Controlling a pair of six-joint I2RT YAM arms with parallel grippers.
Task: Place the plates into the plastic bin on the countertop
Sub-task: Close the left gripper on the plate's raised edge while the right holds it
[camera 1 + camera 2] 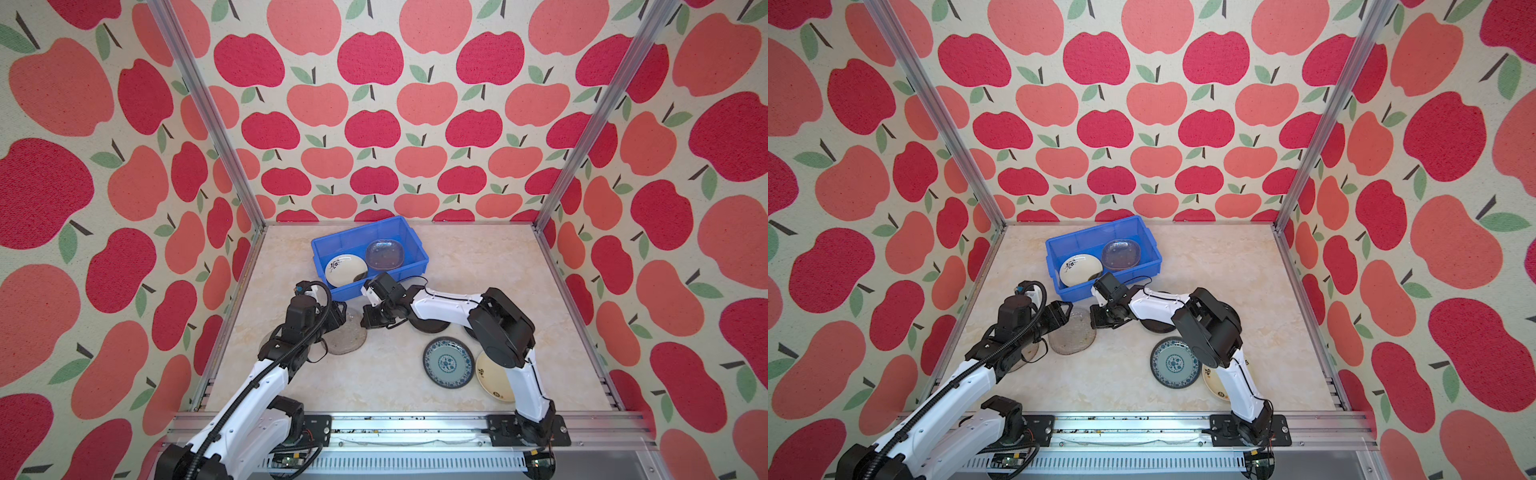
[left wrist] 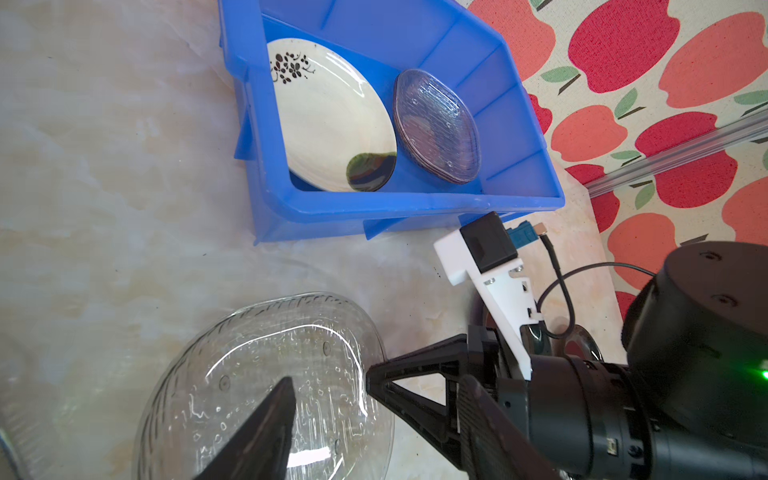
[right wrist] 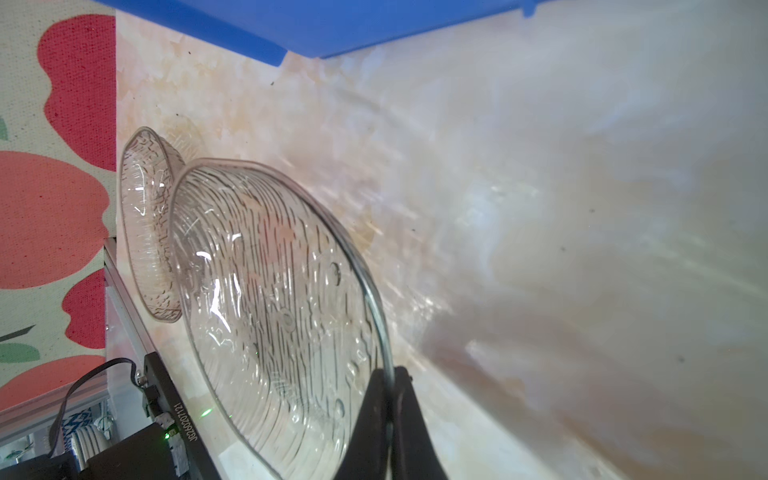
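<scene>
A clear textured glass plate point(image 1: 345, 337) point(image 3: 270, 311) lies on the countertop point(image 1: 374, 386) in front of the blue plastic bin point(image 1: 409, 272). My right gripper point(image 1: 365, 322) point(image 3: 388, 384) is shut on that plate's rim, on the side nearest the right arm. From the other side my left gripper point(image 1: 340, 311) point(image 2: 382, 432) stands open; one finger point(image 2: 270, 419) hangs over the plate. Inside the bin lie a cream floral plate point(image 1: 344, 270) and a smoky glass plate point(image 1: 384, 253). A second clear plate point(image 3: 145, 224) sits mostly hidden under the left arm.
A black plate point(image 1: 430, 327) shows partly under the right forearm. A teal patterned plate point(image 1: 448, 361) and a cream plate point(image 1: 494, 378) lie at the front right, next to the right arm. Aluminium rails point(image 1: 415, 419) frame the countertop.
</scene>
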